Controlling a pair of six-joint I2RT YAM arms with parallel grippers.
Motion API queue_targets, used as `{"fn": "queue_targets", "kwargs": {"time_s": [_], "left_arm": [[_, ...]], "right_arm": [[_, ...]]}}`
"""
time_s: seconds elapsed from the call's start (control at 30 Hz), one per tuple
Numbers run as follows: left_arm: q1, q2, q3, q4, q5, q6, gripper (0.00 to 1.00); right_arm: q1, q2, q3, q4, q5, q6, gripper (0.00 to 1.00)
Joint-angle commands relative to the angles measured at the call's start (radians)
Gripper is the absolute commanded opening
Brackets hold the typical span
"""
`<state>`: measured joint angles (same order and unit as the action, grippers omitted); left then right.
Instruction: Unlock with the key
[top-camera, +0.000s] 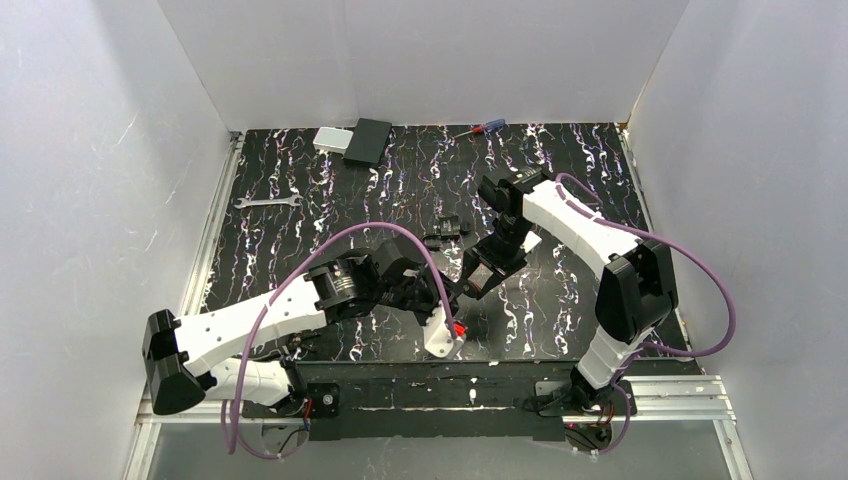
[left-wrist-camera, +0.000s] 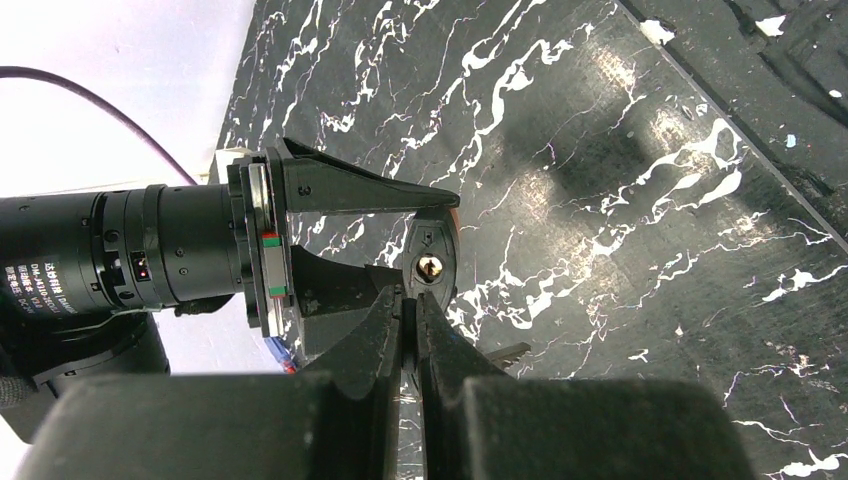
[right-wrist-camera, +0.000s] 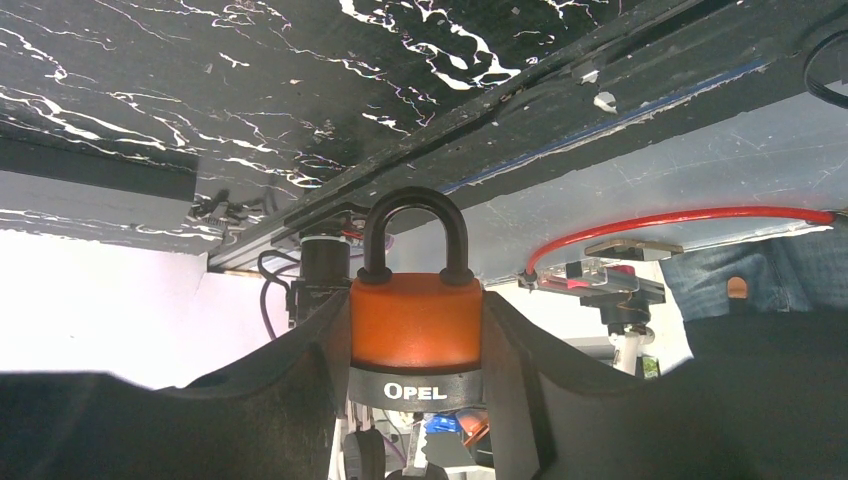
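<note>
Left wrist: left claw (left-wrist-camera: 412, 308) pinches key (left-wrist-camera: 510, 352), head hidden; right claw (right-wrist-camera: 415, 345) clamps padlock (right-wrist-camera: 415, 322).

Arms: two, the left arm (top-camera: 255, 325) and the right arm (top-camera: 585, 228).
Grippers: two, the left gripper (left-wrist-camera: 413, 298) and the right gripper (right-wrist-camera: 415, 305).
Padlocks: one orange padlock (right-wrist-camera: 415, 338) was seen.
Keys: one key (left-wrist-camera: 508, 352) showed.
Wrenches: one silver wrench (top-camera: 268, 202) lay far left.
Screwdrivers: one screwdriver (top-camera: 478, 128) lay at the far edge.
Boxes: two sat far left, a silver box (top-camera: 329, 140) and a black box (top-camera: 369, 142).
Cables: two purple cables (top-camera: 350, 232) ran, one per arm.
</note>
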<state>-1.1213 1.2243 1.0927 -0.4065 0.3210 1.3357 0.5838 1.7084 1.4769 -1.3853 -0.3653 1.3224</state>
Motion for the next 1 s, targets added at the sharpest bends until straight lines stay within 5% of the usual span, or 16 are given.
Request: {"fn": "queue_targets", "kwargs": {"time_s": [0.0,0.97], "left_arm": [[-0.004,0.013,-0.002,0.005,0.007,0.011,0.00],[-0.006,0.060,0.012,0.008,-0.044,0.026,0.00]], "right_arm": [[0.000,-0.001,0.042,-0.037,-0.010,-0.005,0.01],[0.001,-0.011,0.039,-0.038,-0.005,-0.008,0.01]]}}
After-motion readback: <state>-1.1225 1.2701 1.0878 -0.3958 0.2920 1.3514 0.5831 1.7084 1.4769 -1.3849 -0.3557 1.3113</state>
